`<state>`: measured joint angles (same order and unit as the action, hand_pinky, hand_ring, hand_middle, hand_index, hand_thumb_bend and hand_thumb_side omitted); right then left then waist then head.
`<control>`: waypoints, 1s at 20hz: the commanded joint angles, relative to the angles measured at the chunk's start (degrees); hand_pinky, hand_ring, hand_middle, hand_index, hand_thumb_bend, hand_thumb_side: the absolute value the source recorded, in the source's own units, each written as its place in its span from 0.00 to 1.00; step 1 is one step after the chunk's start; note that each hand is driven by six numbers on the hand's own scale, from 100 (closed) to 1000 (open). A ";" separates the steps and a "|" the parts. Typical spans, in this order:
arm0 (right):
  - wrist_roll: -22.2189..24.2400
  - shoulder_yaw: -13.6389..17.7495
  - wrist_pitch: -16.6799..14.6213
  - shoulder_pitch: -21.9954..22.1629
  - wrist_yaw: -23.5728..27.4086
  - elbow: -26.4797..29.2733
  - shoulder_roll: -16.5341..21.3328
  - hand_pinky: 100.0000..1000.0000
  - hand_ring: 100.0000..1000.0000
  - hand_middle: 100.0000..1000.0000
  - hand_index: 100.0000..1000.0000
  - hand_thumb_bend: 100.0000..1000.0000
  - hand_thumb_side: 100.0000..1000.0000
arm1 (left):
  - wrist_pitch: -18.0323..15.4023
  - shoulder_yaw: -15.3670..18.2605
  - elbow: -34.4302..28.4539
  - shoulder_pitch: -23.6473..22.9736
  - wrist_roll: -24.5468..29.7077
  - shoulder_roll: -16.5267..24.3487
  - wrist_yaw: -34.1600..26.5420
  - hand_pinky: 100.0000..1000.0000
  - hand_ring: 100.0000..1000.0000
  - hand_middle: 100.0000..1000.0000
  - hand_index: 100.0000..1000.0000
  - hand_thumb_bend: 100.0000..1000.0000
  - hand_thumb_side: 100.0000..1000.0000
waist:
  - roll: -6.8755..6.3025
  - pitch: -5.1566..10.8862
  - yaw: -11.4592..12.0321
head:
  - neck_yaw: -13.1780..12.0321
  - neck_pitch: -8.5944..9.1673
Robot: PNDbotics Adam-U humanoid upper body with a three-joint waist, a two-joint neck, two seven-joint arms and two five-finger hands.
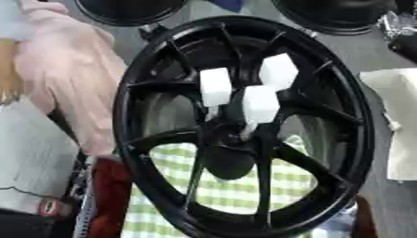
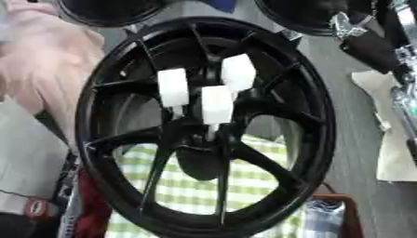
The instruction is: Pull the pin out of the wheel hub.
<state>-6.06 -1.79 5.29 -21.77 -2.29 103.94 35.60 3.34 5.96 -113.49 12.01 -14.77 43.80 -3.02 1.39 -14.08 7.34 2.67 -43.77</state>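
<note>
Nowhere on the wheel hub or around it is there writing that can be read; a small round red mark shows at the lower left, too blurred to make out. Glossy black, with slim spokes running from a dark centre out to a deep rim, the hub fills the middle of both views and stands tilted over a green-and-white checked cloth. Three white block-headed pins stand out of its centre, close together, each on a thin pale stem going into the hub. A pale pink cloth lies against the hub's left rim. At the right, a beige sheet lies on the grey table. Neither robot hand can be made out with any certainty.
</note>
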 commanded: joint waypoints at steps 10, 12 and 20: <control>1.23 -0.43 0.06 -0.24 -0.30 0.27 2.97 0.89 0.76 0.77 0.77 0.06 0.38 | -12.98 -9.90 -1.10 8.07 26.96 21.16 14.45 0.81 0.75 0.79 0.86 0.30 0.90 | -0.87 2.16 -0.67 | 0.13 -0.35; 1.44 -0.60 0.04 -0.36 -0.32 0.25 3.03 0.89 0.76 0.77 0.76 0.05 0.39 | -13.11 -11.21 -1.10 10.07 31.15 22.70 13.43 0.81 0.76 0.79 0.86 0.30 0.90 | -1.01 2.15 -0.95 | 0.07 -0.35; 2.21 -1.28 0.00 -0.77 -0.36 -0.01 3.11 0.89 0.76 0.77 0.76 0.05 0.39 | -9.24 -16.51 0.41 20.57 49.47 24.14 10.17 0.81 0.78 0.79 0.87 0.31 0.89 | -1.26 2.17 -2.23 | -0.31 -0.35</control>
<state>-4.11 -3.29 5.41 -21.69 -2.37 103.60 36.63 -6.48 -10.33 -113.23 31.61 31.86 65.69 7.76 0.24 -13.06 5.06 2.56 -43.78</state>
